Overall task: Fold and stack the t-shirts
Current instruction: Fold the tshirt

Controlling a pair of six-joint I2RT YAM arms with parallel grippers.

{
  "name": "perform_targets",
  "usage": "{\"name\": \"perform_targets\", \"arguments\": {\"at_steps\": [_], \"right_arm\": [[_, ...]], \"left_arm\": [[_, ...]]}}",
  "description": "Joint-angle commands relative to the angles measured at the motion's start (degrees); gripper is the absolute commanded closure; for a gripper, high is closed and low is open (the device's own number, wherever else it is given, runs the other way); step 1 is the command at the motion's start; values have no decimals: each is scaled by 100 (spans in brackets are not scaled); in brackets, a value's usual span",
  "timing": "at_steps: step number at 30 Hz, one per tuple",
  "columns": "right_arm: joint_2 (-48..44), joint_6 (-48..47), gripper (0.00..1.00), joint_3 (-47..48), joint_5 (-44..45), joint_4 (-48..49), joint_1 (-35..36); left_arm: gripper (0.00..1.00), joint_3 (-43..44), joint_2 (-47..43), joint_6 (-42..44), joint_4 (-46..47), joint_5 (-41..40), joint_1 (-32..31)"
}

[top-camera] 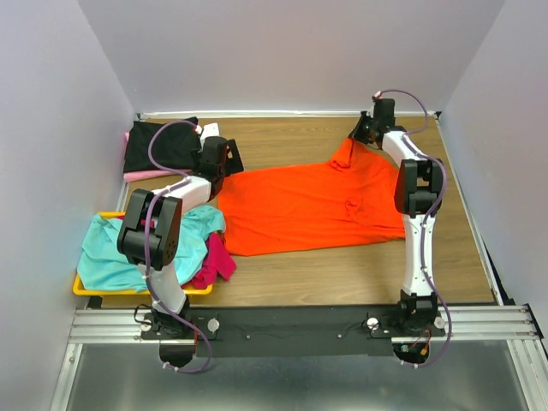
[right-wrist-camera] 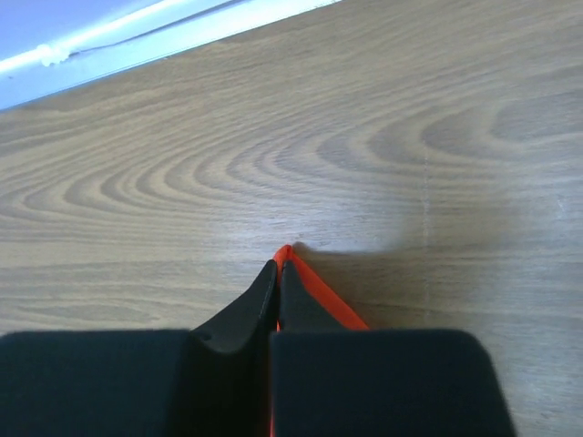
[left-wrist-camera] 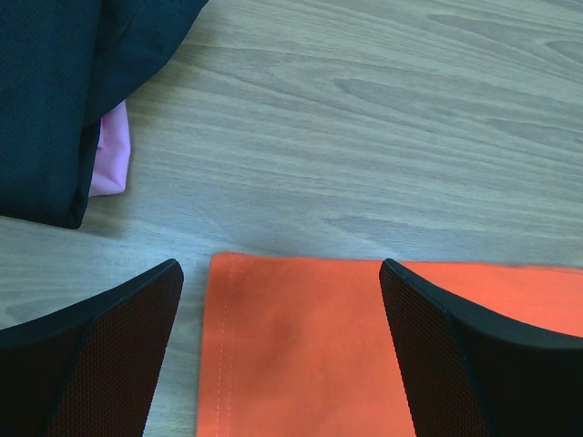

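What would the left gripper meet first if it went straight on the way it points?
Probably the orange t-shirt hem, which the open left gripper straddles, or bare table just beyond; depth is unclear.

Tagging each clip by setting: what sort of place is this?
Probably a lab robot cell, not a home: plain pale walls box in a wooden tabletop; a left arm and right arm stand bolted to an aluminium rail at its near edge.

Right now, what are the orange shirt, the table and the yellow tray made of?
The orange shirt: soft matte cloth; it wrinkles and has a stitched hem. The table: looks like wood or wood-print laminate, with grain lines. The yellow tray: probably smooth plastic.
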Motion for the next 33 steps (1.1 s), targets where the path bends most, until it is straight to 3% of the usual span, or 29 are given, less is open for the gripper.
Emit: {"name": "perform_targets", "arguments": {"at_steps": [1,7,12,14,21,27,33], "right_arm": [[-202,28,99,-191,374,-115,24],[-738,168,100,-701,981,-107,-54],[-932,212,100,-921,998,-107,-169],[-968,212,100,-956,1016,-107,-204],[-1108,274,99,-1141,1016,-107,-230],[-1170,344,100,-1247,964,-107,-441],[-1187,370,99,-1299,928,-107,-538]], "left_arm": [[4,244,189,142,-146,-7,75],[5,551,409,273,-340,-192,101],[7,815,708,326,-490,-218,101],[16,921,813,344,-595,-227,101],[17,1413,1094,397,-955,-289,101],[27,1308,1078,309,-1087,-253,101],[27,1097,928,151,-1219,-227,101]]}}
